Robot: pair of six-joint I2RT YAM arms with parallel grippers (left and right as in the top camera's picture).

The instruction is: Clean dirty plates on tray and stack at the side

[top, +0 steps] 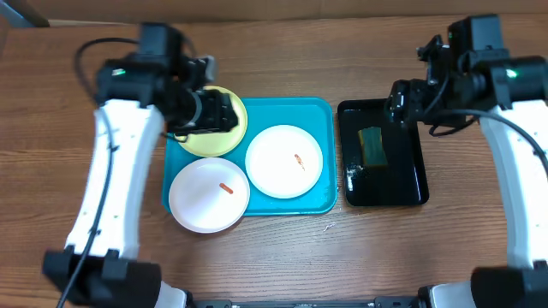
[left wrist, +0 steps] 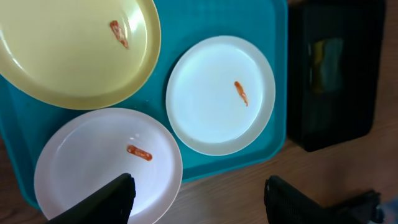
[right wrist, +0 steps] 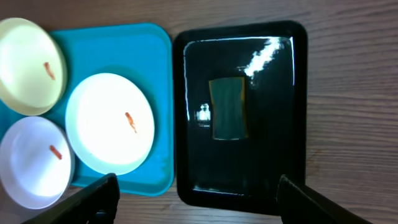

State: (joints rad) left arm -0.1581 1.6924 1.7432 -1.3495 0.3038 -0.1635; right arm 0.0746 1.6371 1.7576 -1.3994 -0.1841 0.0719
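Observation:
Three plates lie on the turquoise tray [top: 322, 115]: a pale yellow-green plate [top: 216, 139] at the back left, a white plate [top: 284, 161] on the right, and another white plate [top: 208, 195] at the front left, overhanging the tray's rim. Each carries a small orange smear. My left gripper [top: 224, 109] hovers above the yellow-green plate, open and holding nothing; in the left wrist view its fingers [left wrist: 123, 198] frame the front white plate [left wrist: 106, 168] and bare wood. My right gripper [top: 399, 99] hangs open and empty above the black tray's back part.
A glossy black tray [top: 404, 185] with a yellow-green sponge [top: 372, 145] lies right of the turquoise tray. Bare wooden tabletop [top: 282, 257] stretches in front of both trays. The arms' white links stand along the left and right table edges.

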